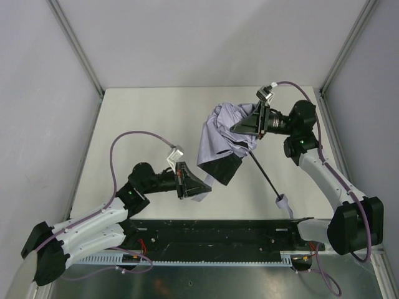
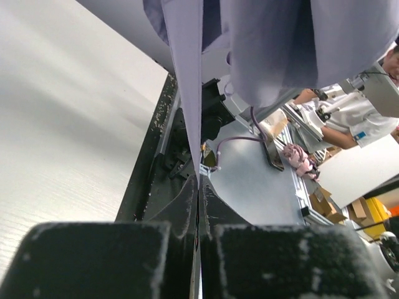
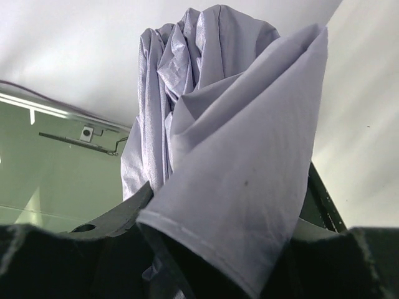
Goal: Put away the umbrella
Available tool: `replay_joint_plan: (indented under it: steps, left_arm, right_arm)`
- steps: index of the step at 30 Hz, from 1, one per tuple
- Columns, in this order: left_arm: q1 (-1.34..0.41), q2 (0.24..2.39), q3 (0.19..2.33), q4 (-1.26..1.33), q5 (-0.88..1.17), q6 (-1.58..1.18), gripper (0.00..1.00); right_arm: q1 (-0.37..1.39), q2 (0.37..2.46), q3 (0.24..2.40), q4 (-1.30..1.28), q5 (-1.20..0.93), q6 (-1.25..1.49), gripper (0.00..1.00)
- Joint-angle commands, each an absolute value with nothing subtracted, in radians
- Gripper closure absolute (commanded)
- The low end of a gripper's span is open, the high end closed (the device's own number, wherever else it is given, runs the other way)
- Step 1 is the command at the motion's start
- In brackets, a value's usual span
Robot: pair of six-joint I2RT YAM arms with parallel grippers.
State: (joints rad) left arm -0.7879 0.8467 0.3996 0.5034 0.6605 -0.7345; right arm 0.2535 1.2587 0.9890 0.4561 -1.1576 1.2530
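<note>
The umbrella (image 1: pixel 219 140) hangs above the middle of the white table, its lavender-grey canopy bunched and partly showing a black underside. Its thin black shaft (image 1: pixel 265 174) slants down to the small lavender handle (image 1: pixel 283 202) near the front edge. My right gripper (image 1: pixel 242 128) is shut on the bunched canopy near its top; in the right wrist view the umbrella fabric (image 3: pixel 230 143) fills the space between the fingers (image 3: pixel 106 215). My left gripper (image 1: pixel 206 185) is shut on the umbrella's tie strap, pinched flat between its fingertips (image 2: pixel 187 199).
A black rail (image 1: pixel 212 233) with both arm bases runs along the near edge of the table (image 1: pixel 143 118). Grey walls and metal frame posts (image 1: pixel 75 47) close in the back and sides. Beyond the table's front edge, the left wrist view shows a metal plate (image 2: pixel 255 187) and people.
</note>
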Motion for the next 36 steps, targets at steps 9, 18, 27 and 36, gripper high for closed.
replay_joint_plan:
  steps: [9,18,27,36]
  left_arm:
    - [-0.791,0.86,0.387,0.496,0.78,-0.748,1.0]
    - [-0.733,0.903,0.391,0.432,0.751,-0.783,0.95]
    - [-0.547,1.009,0.355,0.345,0.745,-0.898,0.28]
    - [-0.447,0.761,0.388,0.049,0.643,-0.806,0.2]
  right_arm:
    - [0.207,1.28,1.147,-0.1,-0.973,0.714,1.0]
    - [0.231,1.299,1.23,-0.314,-0.84,0.519,1.0]
    - [0.199,1.301,1.39,-0.467,-0.527,0.221,1.0]
    - [0.581,1.441,1.528,-0.464,0.366,-0.278,1.0]
